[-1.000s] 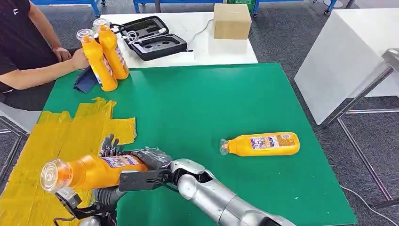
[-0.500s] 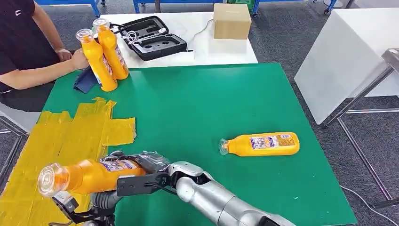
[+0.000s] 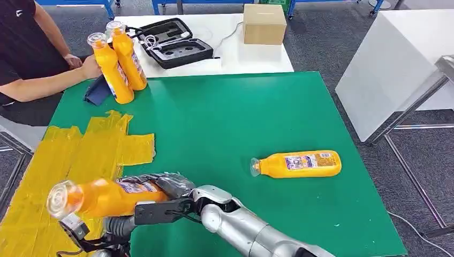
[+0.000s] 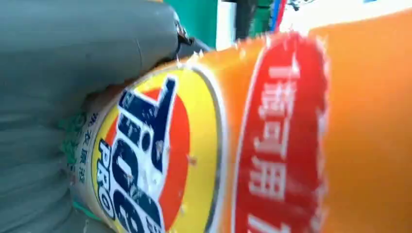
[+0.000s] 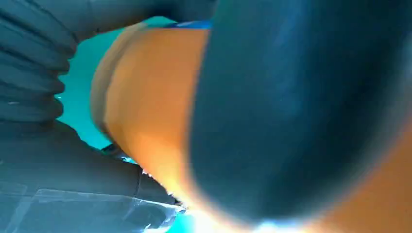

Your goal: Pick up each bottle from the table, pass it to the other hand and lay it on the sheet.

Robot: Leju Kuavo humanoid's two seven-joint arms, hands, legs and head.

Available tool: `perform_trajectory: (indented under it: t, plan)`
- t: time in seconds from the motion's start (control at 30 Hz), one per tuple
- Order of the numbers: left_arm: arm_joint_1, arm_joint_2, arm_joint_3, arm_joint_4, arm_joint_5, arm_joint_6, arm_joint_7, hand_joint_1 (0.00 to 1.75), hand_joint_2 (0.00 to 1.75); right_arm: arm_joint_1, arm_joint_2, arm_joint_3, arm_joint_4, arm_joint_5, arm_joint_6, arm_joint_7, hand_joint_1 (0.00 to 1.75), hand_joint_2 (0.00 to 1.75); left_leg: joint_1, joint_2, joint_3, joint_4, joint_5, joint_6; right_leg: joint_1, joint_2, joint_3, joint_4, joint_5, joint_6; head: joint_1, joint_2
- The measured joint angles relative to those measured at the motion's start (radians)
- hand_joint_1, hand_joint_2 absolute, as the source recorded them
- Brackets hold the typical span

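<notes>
Orange bottle (image 3: 107, 196), yellow sheet (image 3: 69, 155), green table (image 3: 225, 118).

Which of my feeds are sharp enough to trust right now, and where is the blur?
Head view: sharp and evenly lit, except the cap end of the held bottle, which is smeared. Left wrist view: the bottle fills the picture at close range, its label soft but readable. Right wrist view: heavily out of focus, a dark finger of the left hand across the orange bottle.
</notes>
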Motion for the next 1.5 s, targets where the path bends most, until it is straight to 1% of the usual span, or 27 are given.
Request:
perform_trajectory:
  t: [0.03,0.13,0.17,0.2,0.23,0.33,0.37,0.43,0.53,0.57,0.63,0.7,0.77,0.83,1.03,1.23,1.27,1.3,1.5]
  plan:
    - [0.000,-0.004,-0.001,-0.012,-0.066,0.067,-0.004,1.75,1.75,0.012,-0.008,-0.005,-0.014,0.001,-0.010,0.005,0.00,0.00,0.000,0.000,0.000,0.000,0.000,0.000,0.000,0.000,0.000,0.000,0.000,0.000,0.000,0.000]
    - [-0.011,-0.015,-0.013,-0.062,-0.362,0.383,0.009,1.75,1.75,0.054,-0.046,-0.047,-0.101,0.015,-0.033,0.017,0.00,0.00,0.000,-0.001,0.000,0.000,0.000,0.000,0.000,-0.001,0.000,0.000,0.000,0.000,0.001,0.000]
    - [-0.012,-0.015,-0.020,-0.071,-0.426,0.449,0.016,1.75,1.75,0.070,-0.058,-0.061,-0.136,0.020,-0.032,0.017,0.00,0.00,0.000,-0.001,0.000,0.000,0.000,0.000,-0.001,-0.001,0.000,0.000,0.000,0.000,0.000,0.000]
    - [-0.012,-0.015,-0.024,-0.085,-0.465,0.500,0.024,1.75,1.75,0.084,-0.073,-0.078,-0.176,0.023,-0.027,0.017,0.00,0.00,0.000,-0.001,-0.001,0.000,0.000,0.000,-0.001,-0.001,0.000,0.000,0.000,0.000,0.000,0.000]
    - [-0.013,-0.015,-0.026,-0.094,-0.476,0.521,0.028,1.75,1.75,0.093,-0.085,-0.092,-0.205,0.026,-0.022,0.017,0.00,0.00,0.000,-0.001,0.000,0.000,0.000,0.000,-0.001,-0.001,0.000,0.000,0.000,0.000,0.000,0.000]
    - [-0.015,-0.015,-0.032,-0.112,-0.495,0.540,0.031,1.75,1.75,0.115,-0.110,-0.117,-0.262,0.033,-0.019,0.018,0.00,0.00,0.000,-0.001,0.000,0.000,0.000,0.000,-0.001,-0.001,0.000,0.000,0.000,0.000,0.000,0.000]
    - [-0.016,-0.015,-0.035,-0.115,-0.522,0.567,0.034,1.75,1.75,0.122,-0.115,-0.123,-0.276,0.037,-0.021,0.017,0.00,0.00,0.000,-0.001,0.000,0.000,0.000,0.000,-0.001,-0.001,0.000,0.000,0.000,0.000,0.000,0.000]
    - [-0.017,-0.015,-0.041,-0.116,-0.651,0.686,0.063,1.75,1.75,0.138,-0.129,-0.139,-0.312,0.042,-0.031,0.013,0.00,0.00,0.000,-0.001,0.000,0.000,0.000,0.000,-0.001,-0.001,0.000,0.000,0.000,0.000,0.000,0.000]
    - [-0.021,0.001,-0.056,-0.112,-0.914,0.859,0.167,1.75,1.75,0.167,-0.185,-0.182,-0.398,0.044,-0.031,-0.002,0.00,0.00,0.000,-0.001,0.000,0.000,0.000,0.000,-0.001,-0.001,0.000,0.000,0.000,0.000,0.000,0.000]
    - [-0.027,0.006,-0.059,-0.104,-1.013,0.904,0.219,1.75,1.75,0.183,-0.209,-0.202,-0.434,0.045,-0.030,-0.007,0.00,1.75,-0.001,-0.001,-0.001,0.000,0.000,0.000,-0.001,-0.002,0.000,0.000,0.000,0.000,0.001,0.000]
    - [-0.037,0.029,-0.067,-0.077,-1.193,0.941,0.325,1.75,1.75,0.214,-0.251,-0.243,-0.498,0.060,-0.025,-0.014,0.00,1.75,-0.002,-0.001,0.000,0.001,0.000,0.000,-0.002,-0.002,0.000,0.000,0.000,0.000,0.000,0.000]
    - [-0.046,0.045,-0.071,-0.048,-1.319,0.938,0.427,1.75,1.75,0.258,-0.301,-0.292,-0.569,0.084,-0.024,-0.020,0.00,1.75,-0.002,-0.001,0.000,0.001,0.000,0.000,-0.003,-0.002,0.000,0.000,0.000,0.000,0.000,0.000]
    - [-0.057,0.063,-0.073,-0.016,-1.410,0.917,0.517,1.75,1.75,0.317,-0.348,-0.350,-0.636,0.106,-0.024,-0.024,0.00,1.75,-0.003,-0.002,-0.001,0.001,0.000,0.000,-0.003,-0.002,0.000,0.000,0.000,0.000,0.000,0.000]
    - [-0.072,0.082,-0.073,0.027,-1.463,0.892,0.571,1.75,1.75,0.374,-0.388,-0.408,-0.697,0.121,-0.024,-0.034,0.00,1.75,-0.003,-0.002,-0.002,0.001,0.000,0.000,-0.004,-0.002,-0.001,0.000,0.000,0.000,0.000,0.000]
    - [-0.113,0.119,-0.072,0.141,-1.500,0.854,0.626,1.75,1.75,0.486,-0.458,-0.530,-0.812,0.133,-0.020,-0.044,0.00,1.75,-0.003,-0.002,-0.002,0.001,0.000,0.001,-0.004,-0.002,-0.002,0.000,0.000,0.000,0.000,0.000]
    - [-0.154,0.143,-0.058,0.215,-1.501,0.843,0.645,1.75,1.75,0.603,-0.525,-0.635,-0.917,0.149,-0.020,-0.056,0.00,1.75,-0.003,-0.002,-0.002,0.001,0.000,0.001,-0.004,-0.002,-0.001,0.000,0.000,0.000,0.000,0.000]
    - [-0.158,0.145,-0.054,0.221,-1.501,0.843,0.650,0.19,1.75,0.619,-0.533,-0.648,-0.929,0.149,-0.020,-0.056,0.00,1.75,-0.003,-0.002,-0.002,0.001,0.000,0.001,-0.004,-0.002,-0.001,0.000,0.000,0.000,0.000,0.000]
    - [-0.163,0.148,-0.051,0.227,-1.502,0.841,0.662,0.00,1.75,0.636,-0.543,-0.666,-0.944,0.150,-0.020,-0.055,0.00,1.75,-0.003,-0.002,-0.001,0.001,0.000,0.001,-0.004,-0.002,-0.001,0.000,0.000,0.000,0.000,0.000]
    - [-0.188,0.173,-0.053,0.252,-1.503,0.827,0.756,0.00,1.75,0.690,-0.565,-0.739,-0.992,0.150,-0.011,-0.055,0.00,1.75,-0.003,-0.001,0.001,0.000,0.000,0.001,-0.003,-0.002,0.001,0.000,0.000,0.000,0.000,0.000]
